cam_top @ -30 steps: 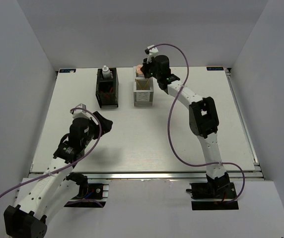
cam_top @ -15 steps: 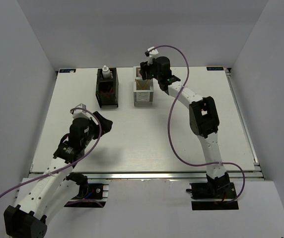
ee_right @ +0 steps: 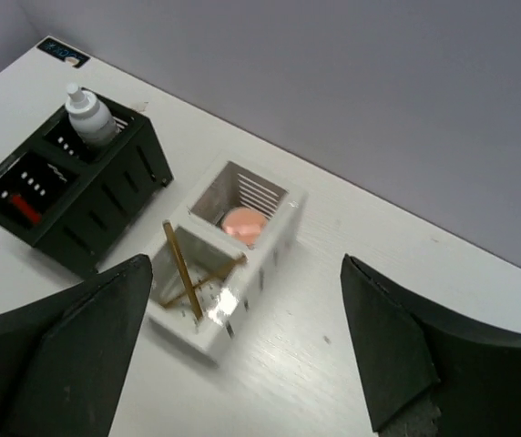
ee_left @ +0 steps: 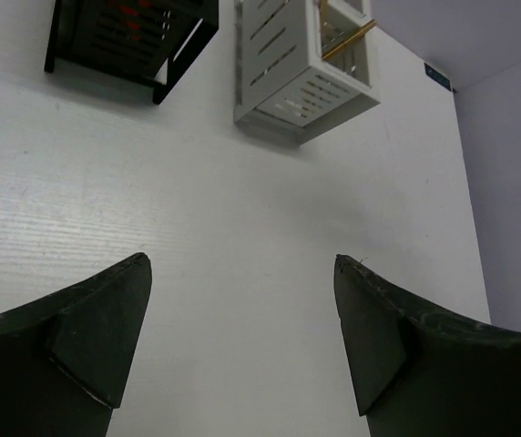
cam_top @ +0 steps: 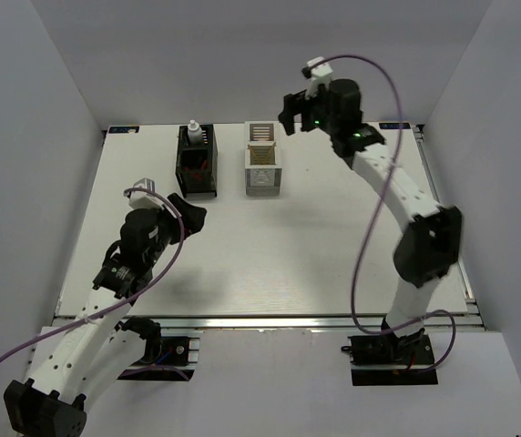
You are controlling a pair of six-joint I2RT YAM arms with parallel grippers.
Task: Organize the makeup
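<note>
The makeup sits in two slatted boxes at the back of the table. In the right wrist view a peach disc (ee_right: 244,223) lies in the rear compartment of the white box (ee_right: 272,248), and thin wooden sticks (ee_right: 182,269) lean crossed in its front compartment. A small white bottle (ee_right: 90,114) and a red tube (ee_right: 24,208) stand in the black box (ee_right: 106,209). My right gripper (ee_right: 243,261) hangs open and empty, above and to the right of the white box (cam_top: 262,169). Near the table's left middle, my left gripper (ee_left: 242,309) is open and holds nothing.
The black box (cam_top: 195,166) and the white box stand side by side near the back wall. Grey walls close in the table (cam_top: 270,255) on three sides. A metal rail (cam_top: 270,321) runs along the near edge in front of both arm bases.
My right gripper opened, let go of the peach disc in the white box's rear compartment, and rose up and to the right. The left arm shifted only slightly.
</note>
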